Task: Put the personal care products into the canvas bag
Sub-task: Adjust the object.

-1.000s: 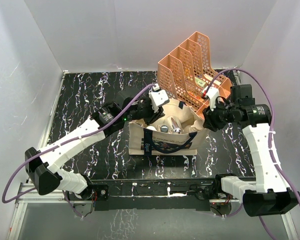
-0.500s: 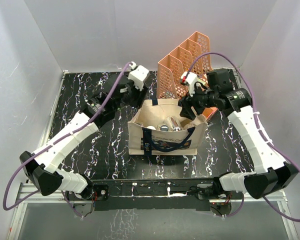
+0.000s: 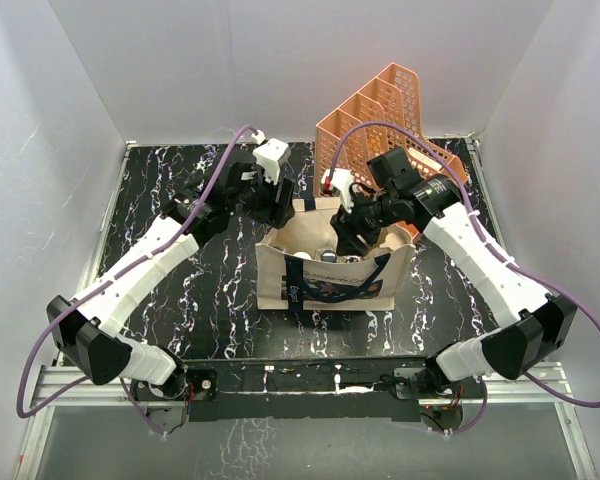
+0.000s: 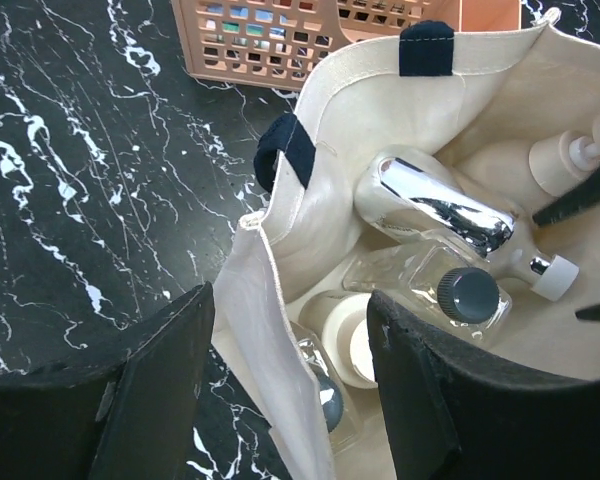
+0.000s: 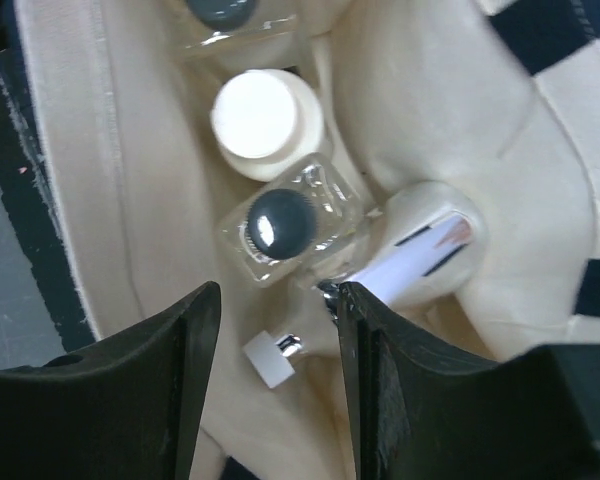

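The canvas bag [image 3: 332, 282] stands open mid-table, navy handles on its rims. In the left wrist view the bag [image 4: 280, 330] holds a silver bottle [image 4: 435, 210], a clear glass bottle with a dark cap [image 4: 468, 295], a cream bottle with a white cap [image 4: 355, 345], a second clear bottle [image 4: 325, 400] and a tan bottle [image 4: 560, 160]. My left gripper [image 3: 283, 208] is open, its fingers astride the bag's left wall [image 4: 295, 400]. My right gripper [image 3: 348, 238] is open and empty over the bag's opening [image 5: 275, 390], above the clear bottle [image 5: 280, 225], cream bottle [image 5: 265, 115] and silver bottle [image 5: 420, 250].
The peach mesh file organizer [image 3: 380, 130] stands right behind the bag, close to the right arm; it also shows in the left wrist view [image 4: 280, 40]. The black marbled table [image 3: 180, 270] spreads to the left, with white walls around.
My right gripper has swung left from the organizer to over the bag's opening. My left gripper drew back, then came down to the bag's left rim.
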